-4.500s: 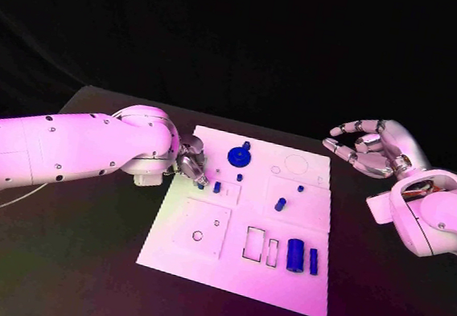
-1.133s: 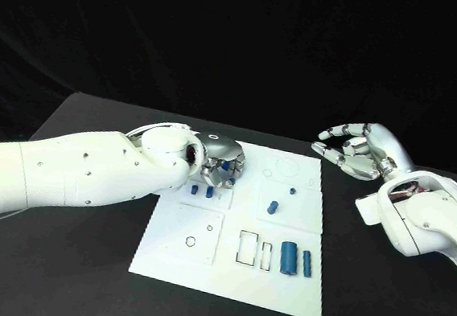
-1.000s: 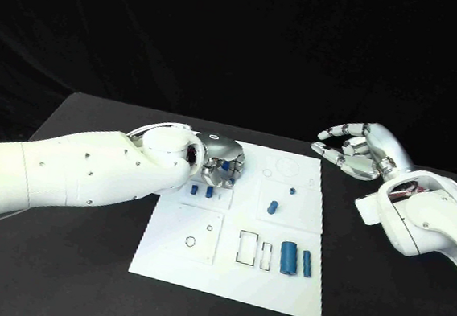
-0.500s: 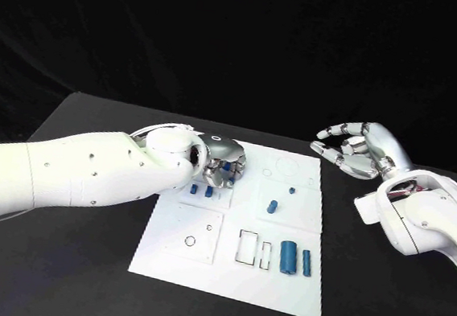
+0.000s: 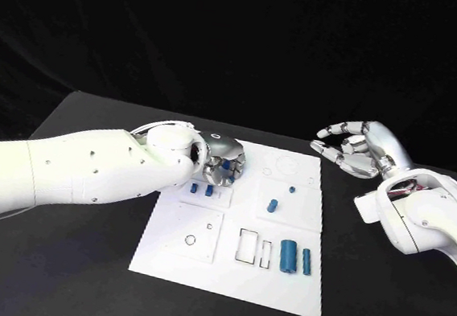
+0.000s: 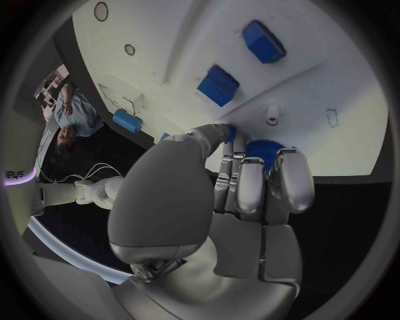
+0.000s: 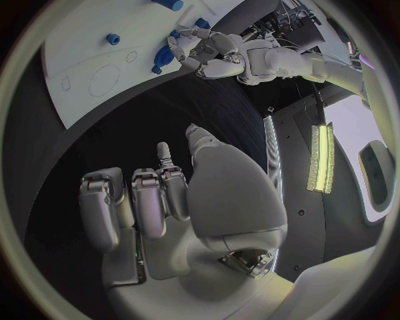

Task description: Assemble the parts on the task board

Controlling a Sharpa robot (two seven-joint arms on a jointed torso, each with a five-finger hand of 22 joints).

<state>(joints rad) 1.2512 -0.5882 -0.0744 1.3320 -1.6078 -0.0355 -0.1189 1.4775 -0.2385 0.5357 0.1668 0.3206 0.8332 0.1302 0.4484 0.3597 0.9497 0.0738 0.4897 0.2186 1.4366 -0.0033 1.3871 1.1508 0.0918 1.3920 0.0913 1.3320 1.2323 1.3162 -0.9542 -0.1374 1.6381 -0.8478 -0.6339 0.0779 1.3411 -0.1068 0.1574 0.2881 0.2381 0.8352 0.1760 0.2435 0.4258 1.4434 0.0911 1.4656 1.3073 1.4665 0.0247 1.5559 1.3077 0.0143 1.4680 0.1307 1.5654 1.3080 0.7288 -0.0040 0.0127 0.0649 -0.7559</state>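
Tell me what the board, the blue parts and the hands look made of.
Board: white, matte, flat with recessed outlines, probably plastic. Blue parts: evenly coloured, dull sheen, likely plastic. Left hand and right hand: silvery with bright highlights, metal or metallic-coated; cannot tell which.

blue part (image 6: 265, 152) mostly hidden behind left robot hand (image 6: 242, 190) fingers

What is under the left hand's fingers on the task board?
The left hand's fingers are over a blue ridged round part on the task board. Most of that part and the board beneath it are covered by the fingers.
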